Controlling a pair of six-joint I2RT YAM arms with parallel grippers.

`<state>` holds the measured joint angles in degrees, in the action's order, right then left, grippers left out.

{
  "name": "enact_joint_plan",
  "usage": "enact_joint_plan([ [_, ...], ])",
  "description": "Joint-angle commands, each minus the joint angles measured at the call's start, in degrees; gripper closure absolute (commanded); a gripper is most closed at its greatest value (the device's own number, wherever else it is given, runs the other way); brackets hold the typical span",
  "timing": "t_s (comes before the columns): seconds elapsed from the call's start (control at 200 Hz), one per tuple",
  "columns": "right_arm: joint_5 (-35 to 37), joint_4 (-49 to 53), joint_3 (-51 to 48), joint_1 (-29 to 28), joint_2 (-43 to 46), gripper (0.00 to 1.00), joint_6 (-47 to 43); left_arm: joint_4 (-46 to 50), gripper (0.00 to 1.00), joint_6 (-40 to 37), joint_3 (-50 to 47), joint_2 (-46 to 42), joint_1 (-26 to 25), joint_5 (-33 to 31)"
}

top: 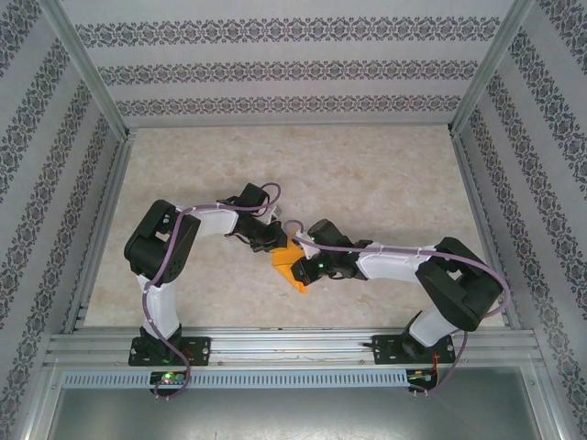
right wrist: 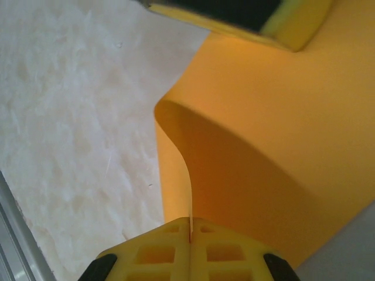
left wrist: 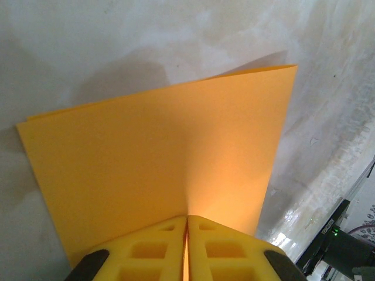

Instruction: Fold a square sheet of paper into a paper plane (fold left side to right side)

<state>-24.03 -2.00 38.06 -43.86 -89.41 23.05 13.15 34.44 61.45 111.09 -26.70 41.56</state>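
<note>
The orange square sheet of paper (top: 293,273) sits mid-tabletop (top: 367,174), partly folded and lifted up between both arms. Looks like the left jaws are pinched onto one edge and the right jaws are clamped on another, curling it.

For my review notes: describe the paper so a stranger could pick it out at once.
On the pale marbled table, look where the two black-and-white arms meet. There a thin bright orange sheet of paper, partly folded, is pinched by the left gripper and the right gripper. It is thin and orange, unlike the chunky yellow fingers gripping it.
</note>
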Motion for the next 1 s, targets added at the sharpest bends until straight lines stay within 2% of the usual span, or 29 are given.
enact_joint_plan([
  [0.0, -1.33, -0.20, -0.54, 1.69, -1.07, 1.00, 1.93, 4.26, 0.90, -1.83, 0.08, 2.55, -0.88, -4.17],
  [0.21, -0.82, 1.55, 0.42, 3.32, -2.07, 1.00, 1.76, 4.34, 0.90, -1.83, 0.07, 2.55, -1.06, -4.21],
  [0.994, 1.05, 3.86, 1.92, 3.86, -1.12, 1.00, 0.95, 4.48, 0.90, -1.65, 0.19, 2.65, -1.16, -4.38],
])
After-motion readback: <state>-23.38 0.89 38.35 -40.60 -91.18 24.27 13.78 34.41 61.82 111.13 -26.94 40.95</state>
